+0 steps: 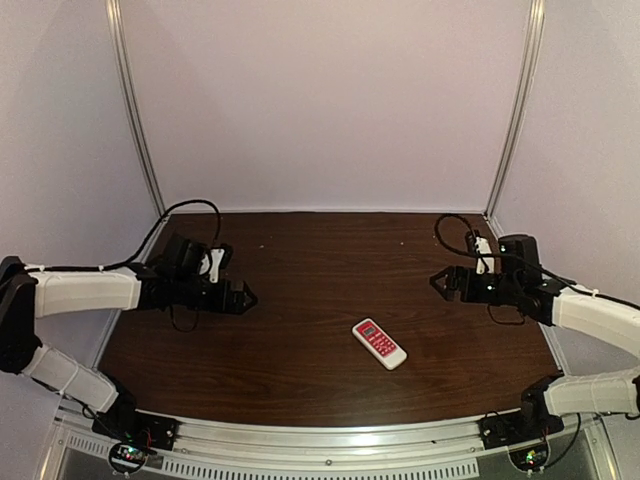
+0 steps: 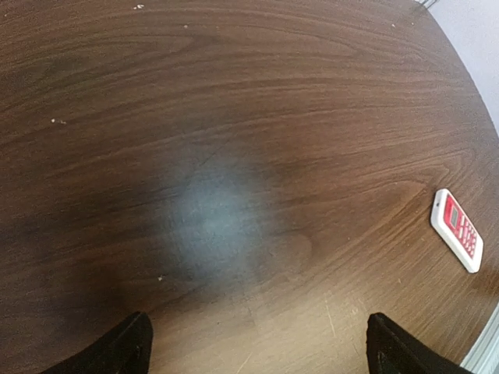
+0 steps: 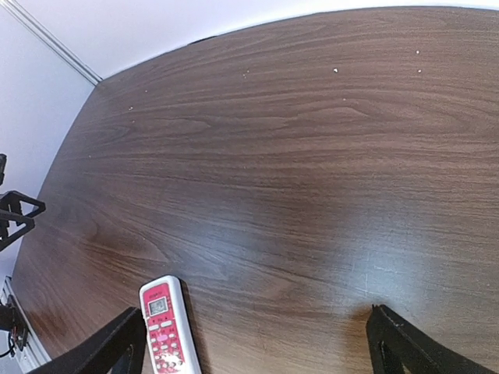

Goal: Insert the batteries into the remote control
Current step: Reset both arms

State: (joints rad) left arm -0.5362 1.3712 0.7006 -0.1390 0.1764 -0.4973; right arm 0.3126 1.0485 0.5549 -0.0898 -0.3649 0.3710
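**Table** (image 1: 300, 250): dark brown wood-grain top with a glossy finish. The left wrist view shows a pale glare patch (image 2: 210, 210) left of the remote. A few light specks (image 3: 335, 70) lie on the wood beyond the remote, toward the back wall.

**Room:** plain pale lilac walls (image 1: 320, 100) close three sides. Two metal posts (image 1: 135, 110) stand at the back corners. A metal rail (image 1: 330, 445) runs along the edge on the near side of the remote.

**Remote** (image 1: 379, 343): lies flat on the table at a slant, button face up, with the red panel and small display showing. Nothing touches it.

**Left gripper** (image 1: 245, 297): left of the remote and farther back, well apart from it. Its fingers (image 2: 125, 347) are spread wide over bare wood and grasp nothing.

**Right gripper** (image 1: 437, 282): right of the remote and farther back, also well apart. Its fingers (image 3: 405, 343) are spread and empty.

**Cables** (image 1: 190, 205): black, and they loop up behind each wrist on the far side from the remote.
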